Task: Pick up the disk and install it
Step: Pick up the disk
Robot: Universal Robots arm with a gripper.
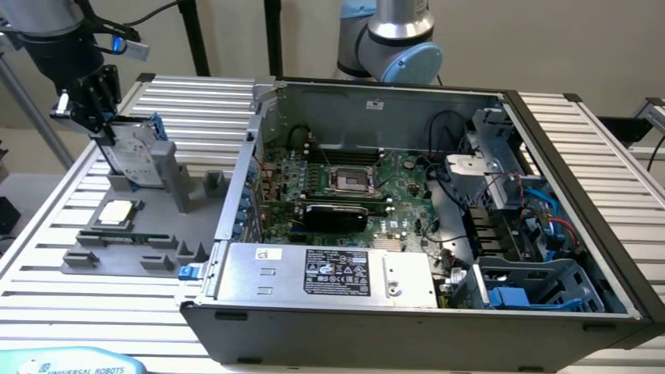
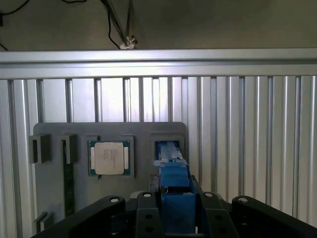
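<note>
In the exterior view, the pincer [image 1: 103,125] hangs at ten o'clock of the frame, over the slatted metal counter [image 1: 208,101]. Its black jaws are set against the upper edge of the disk [image 1: 133,152]. The disk stands upright, label side facing us, its blue carrier showing along the edge. Its lower end sits at a tall post of the grey fixture plate [image 1: 104,261]; we cannot tell from here whether it has left the post. A small square chip [image 1: 117,210] lies flat on that plate at six o'clock of the disk. The open computer case [image 1: 416,331] fills the frame from the centre to three o'clock, well apart from the disk. Inside it we see the motherboard [image 1: 343,183], a silver box with a black label [image 1: 322,273] near the front wall, and a blue-trimmed drive cage [image 1: 540,284] at five o'clock of the frame.

In the wrist view, the pincer [image 2: 176,198] is closed narrowly on the disk's [image 2: 174,176] blue carrier, a black jaw pressed to each side. The far end of the disk reaches the open slot [image 2: 168,146] in the fixture plate [image 2: 138,130]. The chip [image 2: 109,157] rests in its own square recess just beside that slot, not touching the disk.
</note>
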